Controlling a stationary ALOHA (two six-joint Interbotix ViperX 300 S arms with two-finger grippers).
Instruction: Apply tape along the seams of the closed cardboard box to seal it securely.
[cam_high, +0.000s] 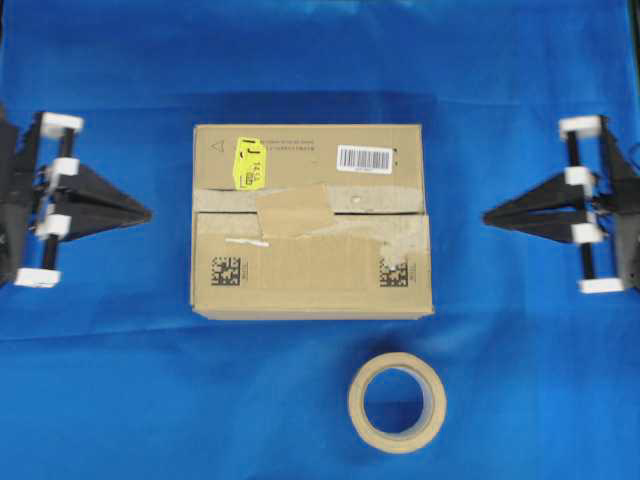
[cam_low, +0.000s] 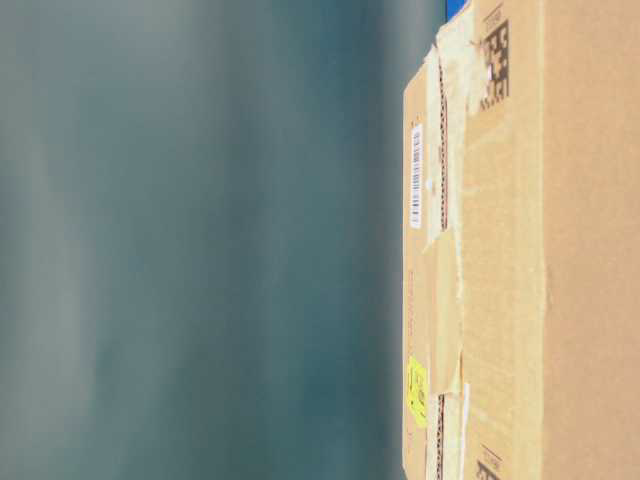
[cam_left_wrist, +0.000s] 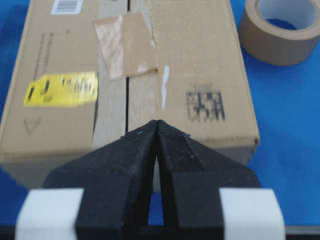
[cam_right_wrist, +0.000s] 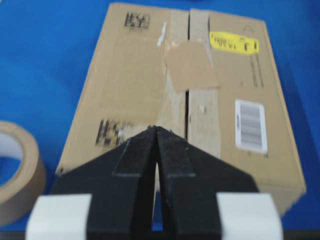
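I see the brown rectangular cardboard box (cam_high: 312, 220) sitting mid-table on the blue cloth (cam_high: 120, 380), flaps closed, yellow sticker (cam_high: 248, 162) and white barcode label (cam_high: 364, 158) on its far flap, two black square codes (cam_high: 227, 271) on the near flap. The thin dark seam line (cam_high: 380, 211) runs across the box top between pale torn strips. The small flat tan-brown piece of tape (cam_high: 294, 210) lies stuck over that seam, slightly left of the box's middle and a bit tilted. My left gripper (cam_high: 148, 213) is clenched, fingertips pressed together, grasping nothing, well apart from the box's left side. My right gripper (cam_high: 487, 216) is the same: clamped tight and empty, off the box's right side. The ring-shaped beige tape roll (cam_high: 397, 402) lies flat on the cloth near the box's front edge.
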